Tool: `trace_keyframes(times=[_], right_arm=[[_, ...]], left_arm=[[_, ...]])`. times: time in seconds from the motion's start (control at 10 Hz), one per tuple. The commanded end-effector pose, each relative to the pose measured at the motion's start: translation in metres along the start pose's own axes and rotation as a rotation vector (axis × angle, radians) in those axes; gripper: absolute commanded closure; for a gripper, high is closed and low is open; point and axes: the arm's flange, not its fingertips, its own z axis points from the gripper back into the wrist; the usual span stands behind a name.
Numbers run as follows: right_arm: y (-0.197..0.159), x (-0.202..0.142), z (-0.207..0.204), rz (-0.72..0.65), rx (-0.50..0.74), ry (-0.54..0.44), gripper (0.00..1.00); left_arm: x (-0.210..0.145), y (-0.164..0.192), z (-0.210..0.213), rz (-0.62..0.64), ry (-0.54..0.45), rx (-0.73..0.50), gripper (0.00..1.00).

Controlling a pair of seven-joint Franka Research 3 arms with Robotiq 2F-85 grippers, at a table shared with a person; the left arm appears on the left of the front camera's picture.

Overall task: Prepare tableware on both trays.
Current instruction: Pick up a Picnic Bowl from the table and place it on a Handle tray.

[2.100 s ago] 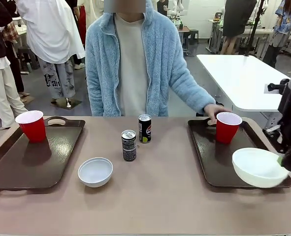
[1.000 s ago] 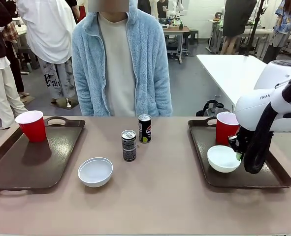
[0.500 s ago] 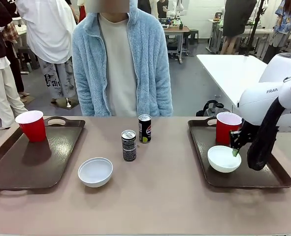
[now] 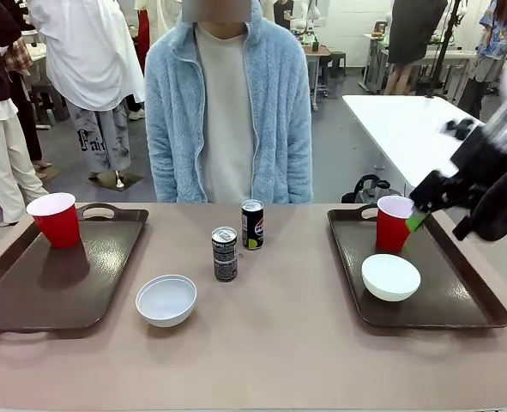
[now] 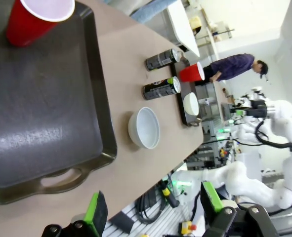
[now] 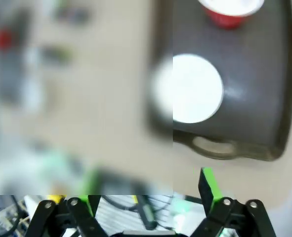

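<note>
**A:** Where does the tableware stand?

**B:** The left dark-brown glossy plastic tray carries one red plastic cup, upright at its far left corner. The right dark-brown glossy plastic tray carries the second red plastic cup near its far edge. A small round white bowl sits close beside that cup, on the robot's side.

**A:** And the rest?

**B:** The other white bowl sits on the bare beige tabletop between the trays, nearer the left one. Two slim drink cans stand upright at the middle. The grey-printed can is in front, and the black can with a green patch is just behind it, apart.

**A:** The grippers?

**B:** The right gripper hangs blurred in the air over the right tray's far side, next to the cup's rim in the front view. In its wrist view the green-padded fingers are spread wide with nothing between them. The tray, bowl and cup lie below, and the left half of that view is smeared. The left gripper is likewise spread wide and empty, and its wrist view looks over the handle end of the left tray.

**A:** The person?

**B:** A person in a light-blue fleece jacket stands at the far side behind the cans, arms down.
</note>
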Motion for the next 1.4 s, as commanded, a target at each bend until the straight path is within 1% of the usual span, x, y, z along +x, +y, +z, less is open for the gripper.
trace_keyframes(times=[0.0, 0.1, 0.2, 0.4, 0.5, 0.7, 0.8, 0.9, 1.3], right_arm=[[-0.042, -0.013, 0.029, 0.051, 0.355, -0.01, 0.0], [-0.068, -0.018, 0.035, 0.032, 0.458, -0.03, 0.0], [-0.099, -0.021, 0.032, -0.013, 0.529, -0.035, 0.0], [-0.159, -0.021, 0.007, -0.107, 0.704, -0.055, 0.0], [-0.178, -0.02, -0.007, -0.142, 0.749, -0.077, 0.0], [-0.218, -0.029, -0.015, -0.219, 0.758, -0.126, 0.0], [-0.218, -0.026, -0.019, -0.364, 0.48, -0.205, 0.0], [-0.208, -0.038, -0.023, -0.211, 0.744, -0.099, 0.0], [-0.208, -0.038, -0.023, -0.211, 0.744, -0.099, 0.0]], left_arm=[[0.0, -0.001, 0.0, -0.002, -0.003, -0.014, 0.0], [0.0, -0.001, 0.0, -0.002, -0.003, -0.014, 0.0], [0.0, -0.001, 0.0, -0.002, -0.003, -0.014, 0.0], [0.0, -0.001, 0.0, -0.002, -0.003, -0.014, 0.0], [0.0, -0.001, 0.0, -0.002, -0.003, -0.014, 0.0], [0.0, -0.001, 0.0, -0.002, -0.003, -0.014, 0.0], [0.0, -0.001, 0.0, -0.002, -0.003, -0.014, 0.0], [0.0, -0.001, 0.0, -0.002, -0.003, -0.014, 0.0], [0.0, -0.001, 0.0, -0.002, -0.003, -0.014, 0.0]])
